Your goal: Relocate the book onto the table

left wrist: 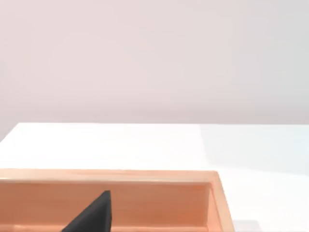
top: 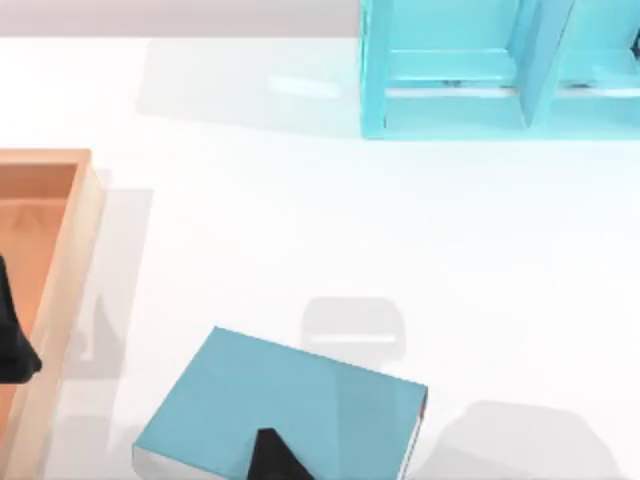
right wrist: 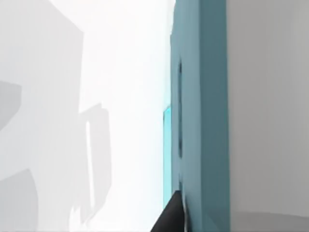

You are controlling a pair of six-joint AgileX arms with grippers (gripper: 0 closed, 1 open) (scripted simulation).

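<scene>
Book [top: 290, 410]: near centre, above the tabletop [top: 300, 230], clamped in my right gripper's [top: 272, 458] fingers by its near edge, held flat for setting down. Left gripper [top: 15, 350]: parked over the tray [top: 85, 230], left; its fingers' state I cannot tell. Shelf [top: 450, 100]: far right.

One book [top: 290, 410] is held just above the single white desk [top: 300, 230], near its front edge. One cyan shelf [top: 450, 100] stands at the far right, with two compartments showing, parted by one divider. One orange-brown wooden tray [top: 75, 250] sits at the left edge, and two dark hands show: the left hand [top: 15, 345] over the tray, the right hand [top: 275, 458] at the book.
</scene>
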